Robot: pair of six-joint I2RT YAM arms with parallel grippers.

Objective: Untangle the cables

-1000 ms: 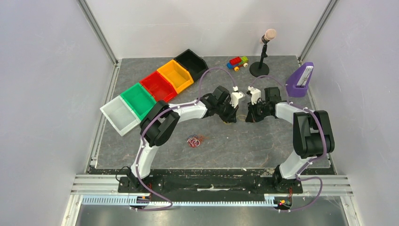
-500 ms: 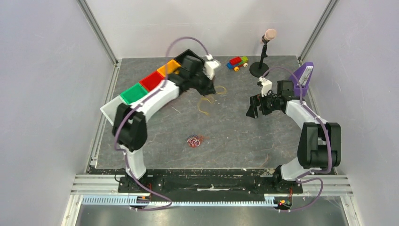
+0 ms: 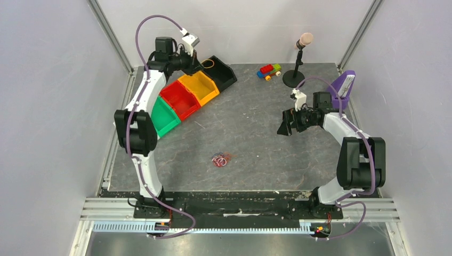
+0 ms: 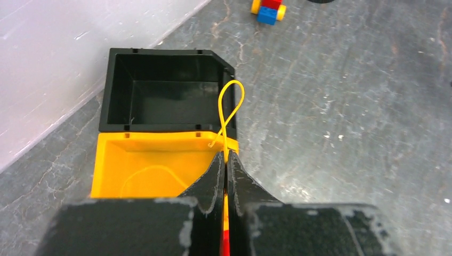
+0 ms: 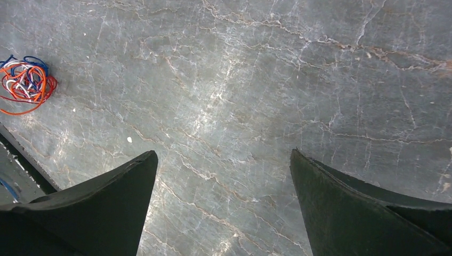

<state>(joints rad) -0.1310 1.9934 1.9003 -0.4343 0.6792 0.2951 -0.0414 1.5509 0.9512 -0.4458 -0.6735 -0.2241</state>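
**Left gripper** (image 4: 225, 160): jaws pinched together on a single yellow cable (image 4: 230, 109). It is held above the yellow bin (image 4: 133, 165) and black bin (image 4: 160, 90) at the far left corner of the desk (image 3: 256, 106). The cable's loop sticks out past the fingertips, over the black bin's corner.

**Right gripper** (image 5: 223, 154): jaws spread wide with nothing between them, over bare desk toward the right edge.

**Tangle of cables** (image 3: 220, 159): red, orange, blue and white. It lies on the desk about midway across, closer to the near edge, well apart from both grippers.
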